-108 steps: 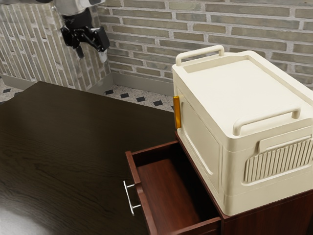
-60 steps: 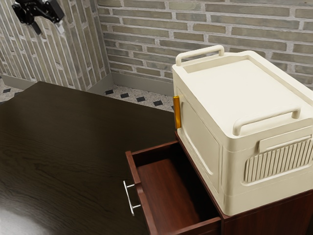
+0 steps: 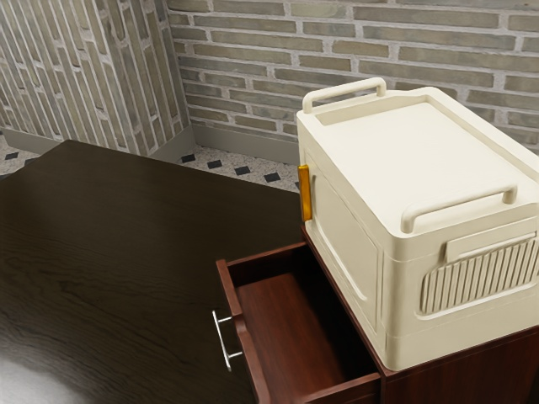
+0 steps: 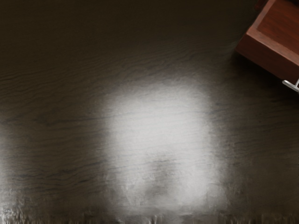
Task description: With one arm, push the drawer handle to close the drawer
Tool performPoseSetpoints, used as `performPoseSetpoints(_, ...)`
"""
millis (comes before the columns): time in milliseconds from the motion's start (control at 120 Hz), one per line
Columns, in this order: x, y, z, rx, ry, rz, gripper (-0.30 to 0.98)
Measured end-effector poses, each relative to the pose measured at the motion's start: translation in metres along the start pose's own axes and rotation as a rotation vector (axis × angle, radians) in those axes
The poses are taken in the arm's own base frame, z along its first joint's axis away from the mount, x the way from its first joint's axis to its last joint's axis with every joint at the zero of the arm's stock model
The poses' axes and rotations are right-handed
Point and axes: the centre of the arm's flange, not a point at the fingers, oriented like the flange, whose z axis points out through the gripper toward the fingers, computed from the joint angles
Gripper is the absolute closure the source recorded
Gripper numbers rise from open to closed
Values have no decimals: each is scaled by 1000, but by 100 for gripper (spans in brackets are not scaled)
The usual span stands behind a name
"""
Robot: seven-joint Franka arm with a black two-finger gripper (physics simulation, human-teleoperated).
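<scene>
The reddish-brown drawer stands pulled out from its cabinet in the exterior view, its inside open to the top. A silver bar handle is fixed to its front, on the side toward the exterior view's left. In the wrist view a corner of the drawer and one end of the handle show, apart from the hand. Bare dark wood lies under the hand.
A cream box with two top handles and an orange strip sits on the cabinet. The dark table spreads beside the drawer, with a brick wall behind.
My gripper has moved up and toward the exterior view's left, out of that view. The drawer and its handle have stayed where they were.
</scene>
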Motion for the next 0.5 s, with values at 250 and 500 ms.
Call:
performPoseSetpoints(250,-36,16,95,-65,-189,79,3)
performPoseSetpoints(500,-52,72,151,9,-217,234,27)
